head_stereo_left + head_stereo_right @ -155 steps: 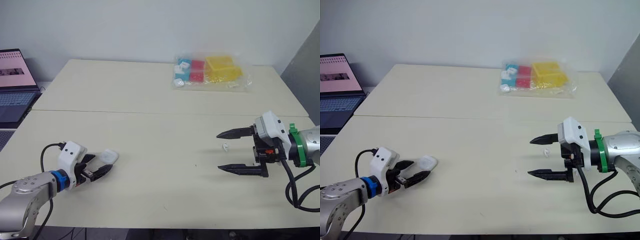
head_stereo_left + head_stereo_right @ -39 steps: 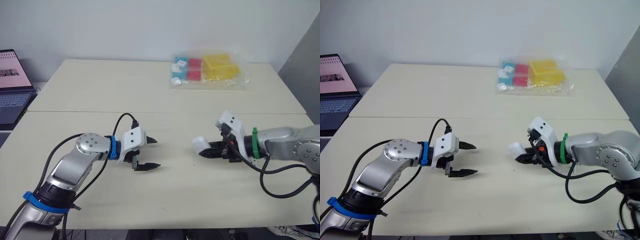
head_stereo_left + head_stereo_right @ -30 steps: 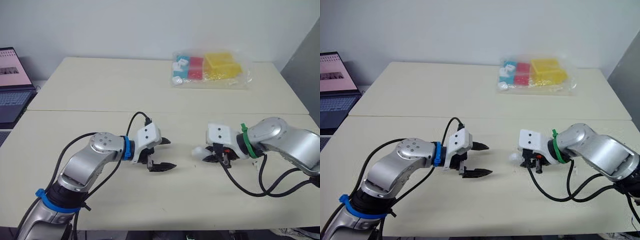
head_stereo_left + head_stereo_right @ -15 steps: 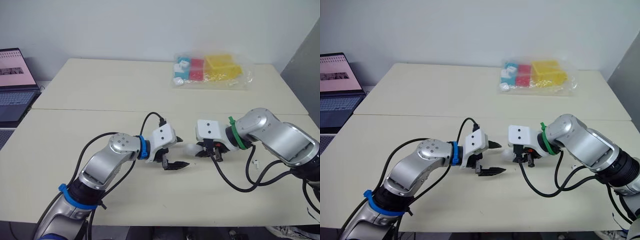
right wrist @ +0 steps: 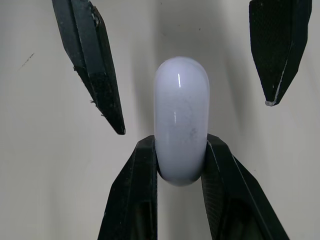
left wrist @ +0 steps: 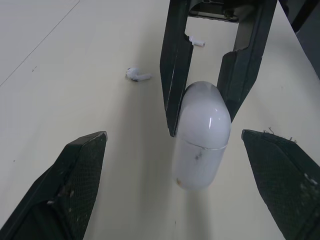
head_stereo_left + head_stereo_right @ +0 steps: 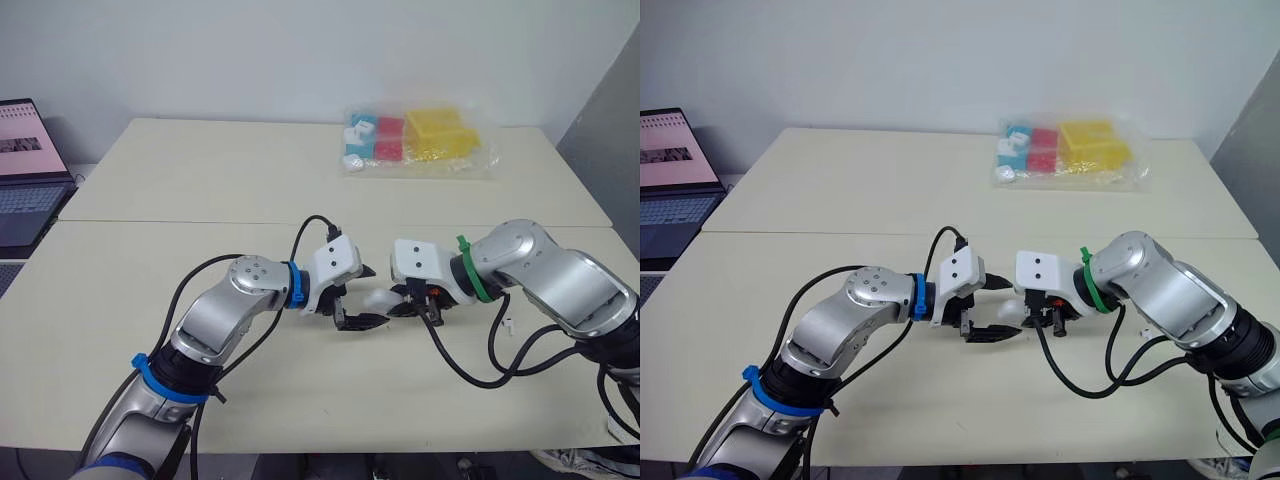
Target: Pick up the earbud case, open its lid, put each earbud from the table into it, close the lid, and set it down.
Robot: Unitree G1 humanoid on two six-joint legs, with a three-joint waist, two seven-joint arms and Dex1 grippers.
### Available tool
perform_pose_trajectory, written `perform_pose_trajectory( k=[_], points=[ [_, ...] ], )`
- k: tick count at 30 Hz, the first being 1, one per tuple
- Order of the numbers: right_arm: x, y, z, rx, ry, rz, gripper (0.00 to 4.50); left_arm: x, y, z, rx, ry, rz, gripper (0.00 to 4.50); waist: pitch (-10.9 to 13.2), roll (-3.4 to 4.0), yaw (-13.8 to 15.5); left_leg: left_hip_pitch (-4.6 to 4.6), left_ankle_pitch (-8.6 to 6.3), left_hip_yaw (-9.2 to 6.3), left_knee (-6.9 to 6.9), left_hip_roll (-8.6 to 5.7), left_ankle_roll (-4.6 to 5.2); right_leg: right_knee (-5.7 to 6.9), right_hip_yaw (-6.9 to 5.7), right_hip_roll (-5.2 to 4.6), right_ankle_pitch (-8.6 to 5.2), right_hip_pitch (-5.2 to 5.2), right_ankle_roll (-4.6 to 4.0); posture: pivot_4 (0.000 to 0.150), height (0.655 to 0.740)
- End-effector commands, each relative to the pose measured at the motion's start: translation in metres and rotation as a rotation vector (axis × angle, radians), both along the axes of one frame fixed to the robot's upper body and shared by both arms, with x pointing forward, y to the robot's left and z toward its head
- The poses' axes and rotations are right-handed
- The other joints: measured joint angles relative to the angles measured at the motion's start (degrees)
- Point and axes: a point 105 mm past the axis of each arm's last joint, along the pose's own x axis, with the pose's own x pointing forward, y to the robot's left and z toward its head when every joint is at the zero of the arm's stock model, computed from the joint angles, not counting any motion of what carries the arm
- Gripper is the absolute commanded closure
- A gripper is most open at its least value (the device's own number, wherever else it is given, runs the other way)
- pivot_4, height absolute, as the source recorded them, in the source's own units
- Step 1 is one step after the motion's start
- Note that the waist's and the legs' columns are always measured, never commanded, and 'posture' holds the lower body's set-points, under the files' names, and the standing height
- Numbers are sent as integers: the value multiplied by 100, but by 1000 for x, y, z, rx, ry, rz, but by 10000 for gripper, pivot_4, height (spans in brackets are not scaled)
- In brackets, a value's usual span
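Looking down over both arms, the earbud case (image 7: 379, 298) sits mid-table towards the front edge, pinched by the right gripper (image 7: 398, 305). The left gripper (image 7: 378, 295) spreads wide around its free end, apparently not touching.

From the left wrist, a seam rings the glossy shell; the near earbud (image 6: 137, 75) and the far earbud (image 6: 196, 41) lie on the table (image 6: 60, 60) beyond.

From the right wrist, both fingers (image 5: 142, 170) clamp one rounded end. The case looks light, hard and slippery, best held across its sides clear of the seam.

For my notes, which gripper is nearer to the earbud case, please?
Right: the right gripper clamps the earbud case, while the open left gripper straddles it without touching.
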Motion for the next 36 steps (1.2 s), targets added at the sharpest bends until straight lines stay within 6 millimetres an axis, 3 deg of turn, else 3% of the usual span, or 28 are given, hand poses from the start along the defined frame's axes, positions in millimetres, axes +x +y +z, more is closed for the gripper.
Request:
perform_pose_trajectory(
  k=[1,4,14,27,33,36],
  points=[
    [-1,2,10,25,-37,18,37350,-3,-5,7,-2,-26,-34,0,0,0,0,0,0,0,0,0,0,0,0,0,0,0,0,1500,7400],
    [0,3,11,32,-38,20,37350,-5,-4,4,20,-34,-48,5905,0,0,-2,0,0,1,0,0,0,1,1,0,0,0,0,1500,7400],
    [-2,6,14,47,-40,29,37350,-9,-4,-3,44,-20,-59,36940,0,0,1,0,0,-1,0,0,0,1,0,0,0,0,-1,1500,7400],
    [-5,8,20,57,-43,54,37351,-10,-6,-4,28,-18,-56,37061,0,0,0,0,0,0,0,0,0,1,1,0,0,0,0,1500,7400],
    [2,-14,25,2,-92,3,17075,-9,2,-11,6,7,-37,37062,0,0,2,0,0,1,0,0,0,1,1,0,0,0,0,1500,7400],
    [1,-29,31,-17,-119,-12,16524,-6,5,-14,-31,22,-5,37062,0,0,8,0,0,1,0,-1,0,1,1,-1,0,0,-1,1500,7400]
  ],
)
